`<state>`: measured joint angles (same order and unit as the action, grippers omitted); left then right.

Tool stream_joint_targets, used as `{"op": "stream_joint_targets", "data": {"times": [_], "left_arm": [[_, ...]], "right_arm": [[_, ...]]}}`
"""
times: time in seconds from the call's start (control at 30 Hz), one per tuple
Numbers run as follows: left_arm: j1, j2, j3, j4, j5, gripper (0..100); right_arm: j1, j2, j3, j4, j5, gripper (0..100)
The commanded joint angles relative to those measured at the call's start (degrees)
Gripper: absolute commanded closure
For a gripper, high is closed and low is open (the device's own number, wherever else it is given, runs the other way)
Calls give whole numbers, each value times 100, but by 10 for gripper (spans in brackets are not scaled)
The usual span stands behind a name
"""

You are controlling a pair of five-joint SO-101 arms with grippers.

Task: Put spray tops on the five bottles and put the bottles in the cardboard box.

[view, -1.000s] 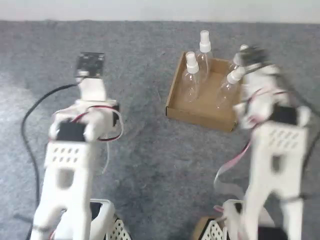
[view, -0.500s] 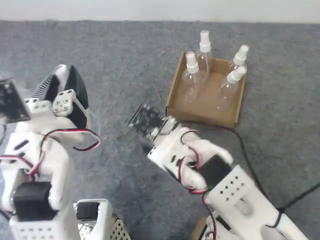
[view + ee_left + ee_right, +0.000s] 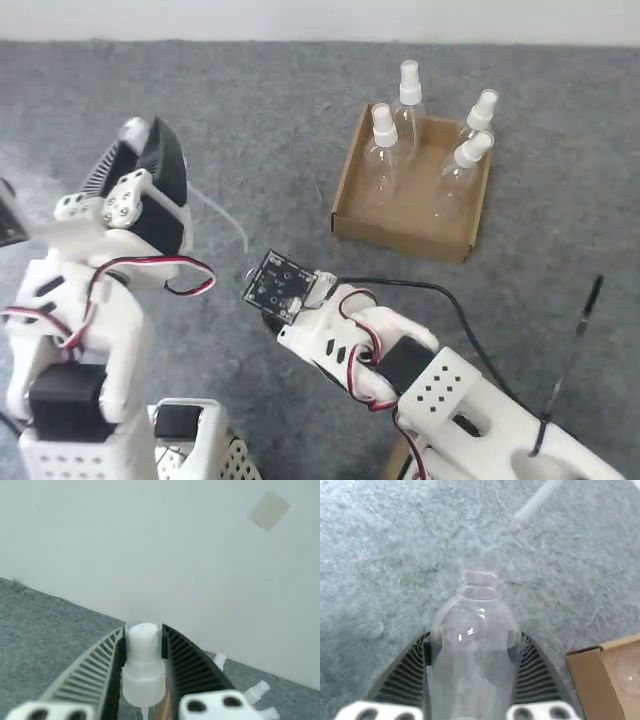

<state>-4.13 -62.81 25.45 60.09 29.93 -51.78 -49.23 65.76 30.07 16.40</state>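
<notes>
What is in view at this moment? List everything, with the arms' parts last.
Carpet: one, grey, covering the table.
Wall: one, white, behind the table.
Cardboard box: one, brown, on the carpet, right of centre in the high view.
Capped bottles: four, clear with white spray tops, standing in the box.
Uncapped bottle: one, clear, held in the right pincer.
Spray top: one, white, held in the left pincer.
Left pincer: one, black fingers, shut on the spray top.
Right pincer: one, black fingers, shut on the uncapped bottle.
</notes>
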Motion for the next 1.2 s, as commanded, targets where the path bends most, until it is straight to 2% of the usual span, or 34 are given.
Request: {"op": "stream_joint_targets", "data": {"times": [0.0, 0.2, 0.57, 0.87, 1.0, 1.17], "left_arm": [[255, -53, -66, -88, 105, 990], [352, -53, 356, -70, 88, 990], [360, -62, 426, -255, 88, 990], [352, -62, -57, -229, -62, 990], [343, -62, -418, 193, -273, 990], [378, -62, -136, 308, -273, 990]], "right_arm": [[-22, -31, 255, -848, -70, 992], [-4, -198, 343, -963, -448, 992], [-4, -1956, 1099, -629, -457, 992], [-4, -1736, 1108, -611, -457, 992], [-4, -1587, 1108, -620, -457, 992], [-4, -1578, 1099, -620, -466, 992]]}}
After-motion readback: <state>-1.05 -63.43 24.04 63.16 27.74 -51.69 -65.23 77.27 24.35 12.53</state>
